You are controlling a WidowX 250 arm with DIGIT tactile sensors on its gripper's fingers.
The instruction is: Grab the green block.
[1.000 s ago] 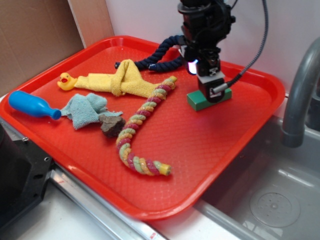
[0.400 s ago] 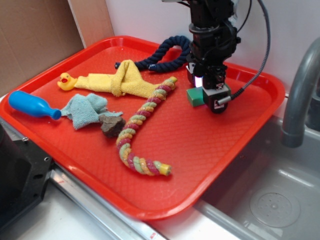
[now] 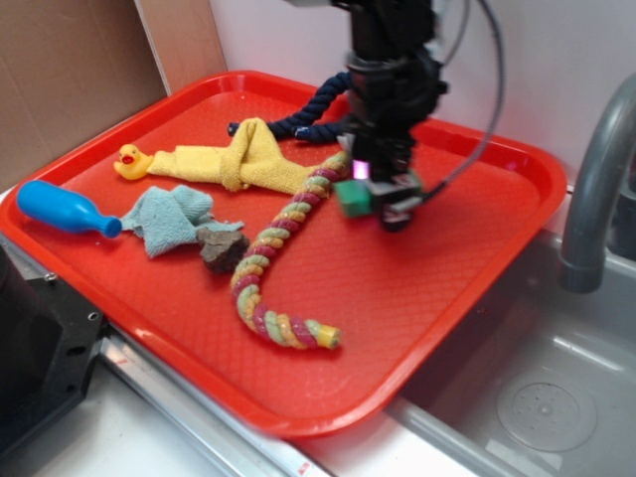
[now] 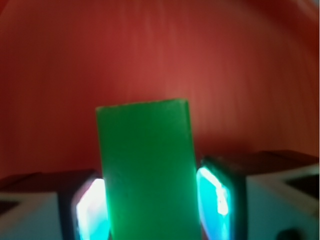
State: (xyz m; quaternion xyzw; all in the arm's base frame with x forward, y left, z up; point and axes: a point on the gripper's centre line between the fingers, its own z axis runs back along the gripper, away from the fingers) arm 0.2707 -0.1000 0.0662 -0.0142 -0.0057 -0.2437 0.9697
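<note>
The green block (image 3: 352, 197) is held in my gripper (image 3: 376, 199), lifted a little above the red tray (image 3: 417, 288), right of the striped rope's upper end. In the wrist view the green block (image 4: 147, 165) fills the gap between my two fingers, and the glowing pads (image 4: 212, 195) press against its two sides. My gripper (image 4: 150, 210) is shut on it. Only blurred red tray surface lies beyond the block.
A multicoloured twisted rope (image 3: 278, 258), a brown rock (image 3: 221, 246), a pale teal cloth (image 3: 169, 217), a blue bottle (image 3: 62, 209), a yellow cloth (image 3: 238, 159) with a rubber duck (image 3: 130, 161), and a navy rope (image 3: 308, 114) lie on the tray. A sink faucet (image 3: 596, 189) stands at right.
My gripper closed on the green block where it lay on the tray, then lifted it and carried it left toward the striped rope.
</note>
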